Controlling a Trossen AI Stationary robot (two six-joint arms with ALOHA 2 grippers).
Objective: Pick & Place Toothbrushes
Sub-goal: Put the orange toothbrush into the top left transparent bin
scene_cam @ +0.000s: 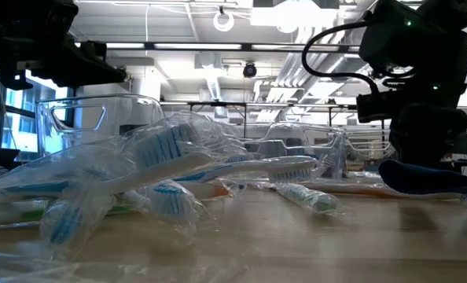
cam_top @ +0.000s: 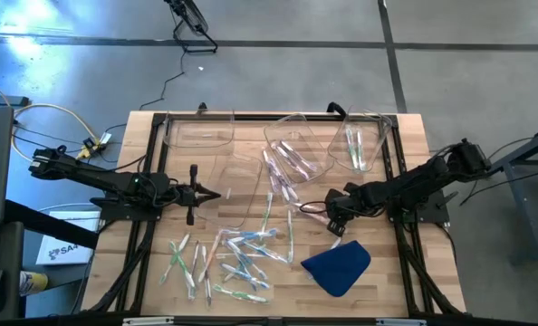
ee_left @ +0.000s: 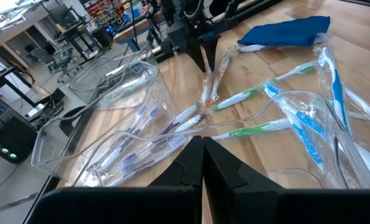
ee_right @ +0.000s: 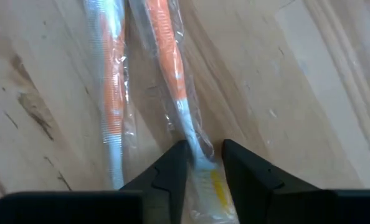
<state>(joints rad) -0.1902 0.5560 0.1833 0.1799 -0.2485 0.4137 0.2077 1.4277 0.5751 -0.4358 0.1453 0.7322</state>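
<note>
The right gripper (ee_right: 201, 163) stands low over the wooden table (cam_top: 387, 263), its fingers (ee_right: 166, 174) narrowed about the pale neck of an orange-handled toothbrush (ee_right: 172, 74) in a clear wrapper; whether they press it cannot be told. A second wrapped orange toothbrush (ee_right: 112, 93) lies just beside the first, outside the fingers. In the high view this gripper (cam_top: 328, 215) sits close beside a blue cloth (cam_top: 338, 266). The remaining toothbrushes (cam_top: 237, 258) lie scattered on the table between the two arms, with more inside two clear bins (cam_top: 298, 149) beyond the right gripper. The left gripper (cam_top: 216, 194) hovers over an empty clear bin (cam_top: 237, 186), fingers (ee_left: 185, 171) pressed together, holding nothing. A box (cam_top: 56, 251) beside the table bears lettering, only "SA" readable.
</note>
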